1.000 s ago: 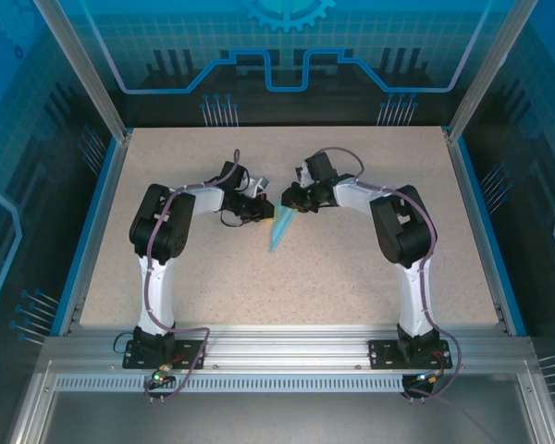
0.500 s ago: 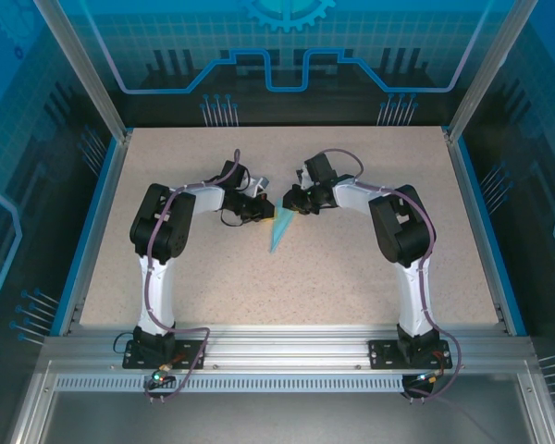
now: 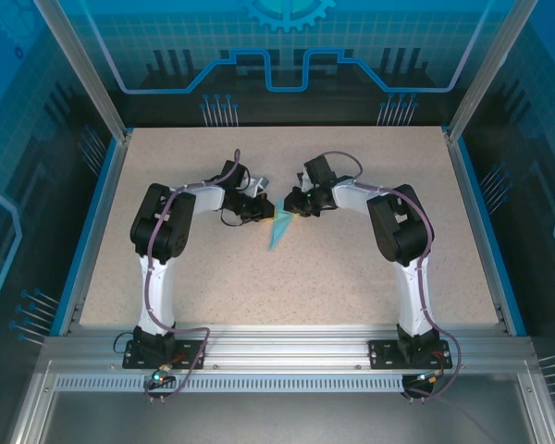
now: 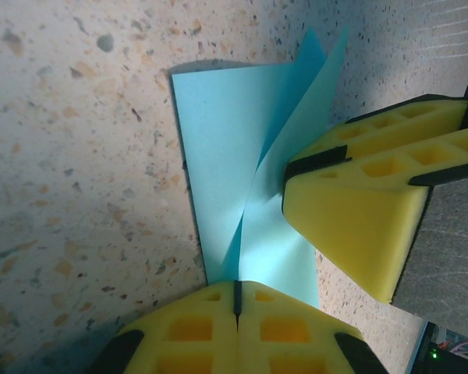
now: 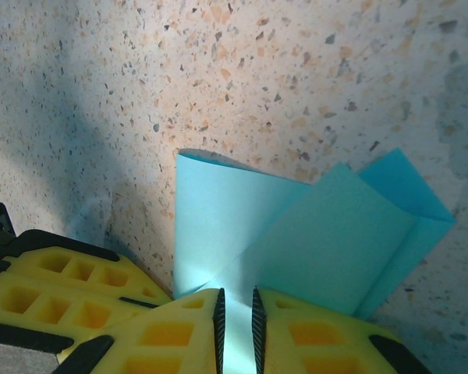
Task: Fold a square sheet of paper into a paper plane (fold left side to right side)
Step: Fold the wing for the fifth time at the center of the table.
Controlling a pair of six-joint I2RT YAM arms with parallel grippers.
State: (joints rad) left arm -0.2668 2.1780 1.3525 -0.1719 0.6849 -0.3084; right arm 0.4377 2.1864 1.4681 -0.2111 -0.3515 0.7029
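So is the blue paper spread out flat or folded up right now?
Folded, not spread: the square sheet of paper shows overlapping layers and creases, and from above it is a narrow pointed shape.

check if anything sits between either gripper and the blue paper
Nothing visible does. The left gripper pinches the folded blue paper directly, yellow fingertips closed on its edge; the right gripper is partly open, with the paper between its fingers.

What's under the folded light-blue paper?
Speckled beige tabletop shows around the folded light-blue paper, nothing else poking out. The patch beneath it is covered; left gripper and right gripper hide part of its edge.
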